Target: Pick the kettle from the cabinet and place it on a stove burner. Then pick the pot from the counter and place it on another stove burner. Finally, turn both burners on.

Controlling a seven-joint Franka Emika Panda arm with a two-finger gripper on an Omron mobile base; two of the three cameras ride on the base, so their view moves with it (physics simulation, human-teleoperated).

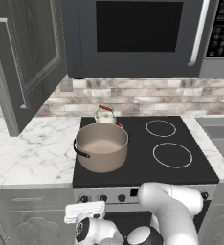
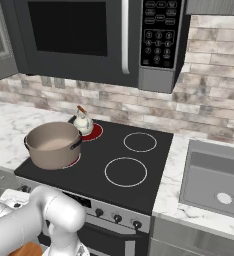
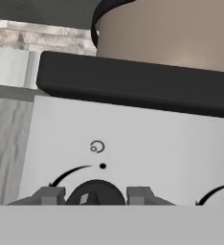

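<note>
**Gripper straddles a stove knob below the pot**

Nearest in the hand view, the gripper point(image 3: 95, 196) sits right at the stove's pale control panel point(image 3: 133, 148), its two grey fingertips point(image 3: 50, 195) standing on either side of a round black knob point(image 3: 95, 195). Whether the tips press the knob or merely flank it cannot be told; a small gap seems to show on each side. A curved black arrow and a small burner symbol are printed above that knob, and part of a second arrow shows at the panel's right edge.

Above the panel runs the black front edge of the cooktop point(image 3: 133, 83), and the pot point(image 3: 171, 33) rises just behind it, its black loop handle at its left.

From the left base view, the pot point(image 1: 102, 146) stands on the front left burner and the kettle point(image 1: 105, 116) sits directly behind it on the rear left burner. In the right base view a red glow point(image 2: 93, 132) shows beneath the kettle point(image 2: 83, 122), and a thinner red rim shows under the pot point(image 2: 53, 144). Both right-hand stove burners point(image 1: 172, 155) are bare white rings. The cabinet point(image 1: 25, 52) door hangs open over the marble counter point(image 1: 30, 148).
</note>
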